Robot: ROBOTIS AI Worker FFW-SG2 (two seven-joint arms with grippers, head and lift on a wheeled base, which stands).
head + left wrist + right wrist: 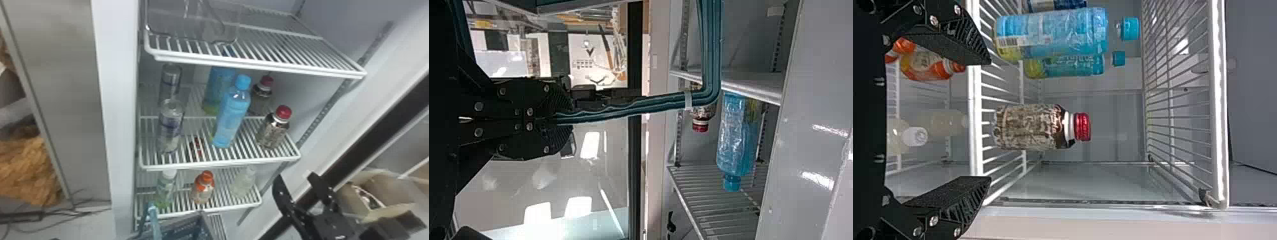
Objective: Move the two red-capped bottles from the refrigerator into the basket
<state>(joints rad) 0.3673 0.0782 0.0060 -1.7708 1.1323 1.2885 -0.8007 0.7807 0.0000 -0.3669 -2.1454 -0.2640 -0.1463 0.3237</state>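
Zero of two done, at a guess. Need to fetch both: front red-capped bottle (272, 132) near front right corner of middle shelf (220, 164), rear red-capped bottle (263, 92) behind, toward the right edge. Clamped onto teal handle (629, 110) of basket (183, 228) with left gripper (566, 119); got right gripper (990, 120) spread wide, holding nothing, facing the front one.
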